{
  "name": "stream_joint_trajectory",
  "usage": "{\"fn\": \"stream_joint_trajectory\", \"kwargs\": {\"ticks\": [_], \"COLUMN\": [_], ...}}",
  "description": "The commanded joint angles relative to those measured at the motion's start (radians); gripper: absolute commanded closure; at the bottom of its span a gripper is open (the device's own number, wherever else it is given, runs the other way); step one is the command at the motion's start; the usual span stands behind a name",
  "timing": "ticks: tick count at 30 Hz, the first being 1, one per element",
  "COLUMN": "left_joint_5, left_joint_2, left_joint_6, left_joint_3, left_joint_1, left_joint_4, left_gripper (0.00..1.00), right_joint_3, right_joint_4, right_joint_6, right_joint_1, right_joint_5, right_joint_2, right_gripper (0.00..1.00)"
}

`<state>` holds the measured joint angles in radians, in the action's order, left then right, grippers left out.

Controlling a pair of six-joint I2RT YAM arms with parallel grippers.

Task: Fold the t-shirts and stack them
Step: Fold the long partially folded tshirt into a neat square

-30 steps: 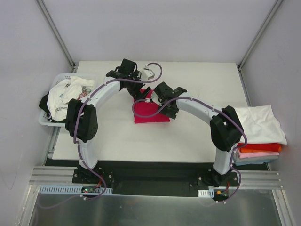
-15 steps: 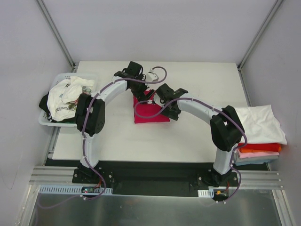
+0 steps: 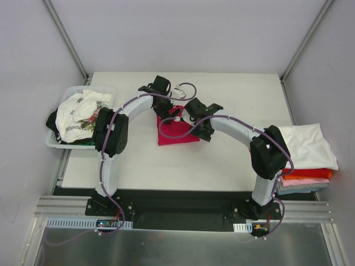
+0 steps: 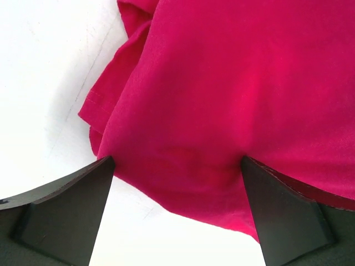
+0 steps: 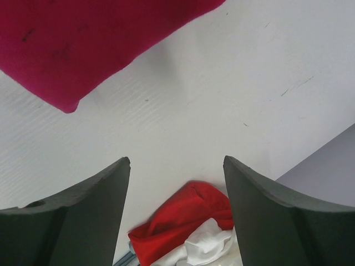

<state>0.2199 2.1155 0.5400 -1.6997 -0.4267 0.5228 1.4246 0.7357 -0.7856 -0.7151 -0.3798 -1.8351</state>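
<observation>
On the white table (image 3: 233, 100), top view: crimson t-shirt (image 3: 176, 134) lies folded into a small rectangle near the centre, both arms bent in toward it. L gripper (image 3: 169, 111) is over the shirt's far edge, R gripper (image 3: 203, 132) just beside its right edge. White basket (image 3: 55, 142) sits at the table's left side w/ rumpled white printed shirts (image 3: 77, 113) heaped in it and a dark one (image 3: 52, 119) hanging at its left rim. At the right edge, well apart from the crimson one, a stack of folded shirts: white on top (image 3: 308, 143), red-orange (image 3: 308, 173) under it, pink (image 3: 302, 181) below. L wrist view: L gripper (image 4: 176, 162) spread wide, one finger each side of the frame, the crimson t-shirt (image 4: 233, 83) filling the space btwn and beyond them; its hemmed edge and a loose fold lie at left, bare table under. Jaws not closed on the cloth; whether the fingertips (image 4: 83, 188) touch it, can't tell. R wrist view: R gripper (image 5: 176, 160) partly open, nothing held, mostly bare table btwn the fingers. A rounded corner of the crimson t-shirt (image 5: 72, 50) shows upper left, apart from the fingers. Btwn the fingers low in frame, red cloth (image 5: 183, 219) and white cloth (image 5: 202, 246) at the table's edge.
</observation>
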Motion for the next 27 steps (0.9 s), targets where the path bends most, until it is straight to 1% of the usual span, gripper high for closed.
{"fn": "stream_joint_trajectory", "kwargs": {"ticks": [1, 10, 17, 23, 27], "left_joint_5": [-0.071, -0.065, -0.082, -0.181, -0.252], "left_joint_2": [0.009, -0.034, -0.126, -0.175, -0.187], "left_joint_6": [0.003, -0.035, -0.023, 0.020, 0.031], "left_joint_3": [-0.034, -0.083, -0.095, -0.035, -0.009], "left_joint_1": [-0.009, -0.011, -0.014, -0.012, 0.003], "left_joint_4": [0.019, 0.019, 0.023, 0.022, 0.022], "left_gripper": [0.01, 0.01, 0.01, 0.01, 0.01], "right_joint_3": [0.011, 0.022, 0.008, 0.004, 0.026], "right_joint_4": [0.040, 0.027, 0.001, -0.010, 0.005], "right_joint_6": [0.032, 0.043, 0.051, 0.008, -0.033], "right_joint_1": [-0.007, -0.032, -0.073, -0.112, -0.119], "right_joint_5": [0.002, -0.027, -0.038, 0.012, 0.047], "right_joint_2": [0.066, 0.083, 0.079, 0.066, 0.051], "right_gripper": [0.28, 0.24, 0.20, 0.16, 0.12]}}
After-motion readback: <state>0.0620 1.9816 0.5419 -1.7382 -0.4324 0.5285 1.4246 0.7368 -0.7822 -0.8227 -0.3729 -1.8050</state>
